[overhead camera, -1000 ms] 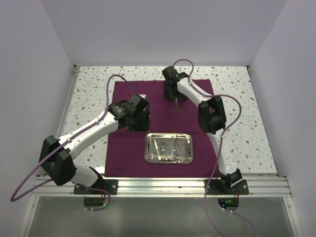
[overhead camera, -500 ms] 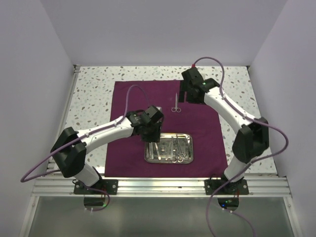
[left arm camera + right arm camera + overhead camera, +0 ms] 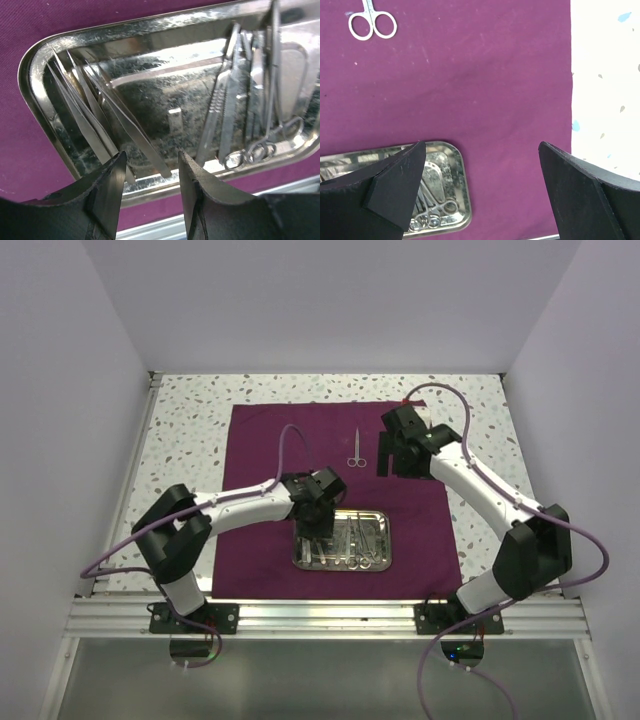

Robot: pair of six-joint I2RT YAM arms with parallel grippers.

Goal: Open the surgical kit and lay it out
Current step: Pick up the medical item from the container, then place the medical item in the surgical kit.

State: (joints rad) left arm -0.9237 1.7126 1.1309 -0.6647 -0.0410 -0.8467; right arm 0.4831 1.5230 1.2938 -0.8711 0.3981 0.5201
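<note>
The right jaws are backing away over the right side of the cloth (image 3: 260, 440), spread wide and empty. They are leaving the scissors (image 3: 355, 448) lying flat on the cloth, well ahead of them and to their left. The left jaws are now hanging over the left end of the tray (image 3: 342, 566), parted with nothing between them. The tweezers (image 3: 95, 105) are lying just ahead of these jaws, in the tray's corner. One instrument is laid out; the tweezers are probably going next.

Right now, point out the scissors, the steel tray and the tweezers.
scissors (image 3: 356, 446), top view, on the shank.
steel tray (image 3: 160, 85), left wrist view, bare floor.
tweezers (image 3: 97, 122), left wrist view, mid-arm.
</note>
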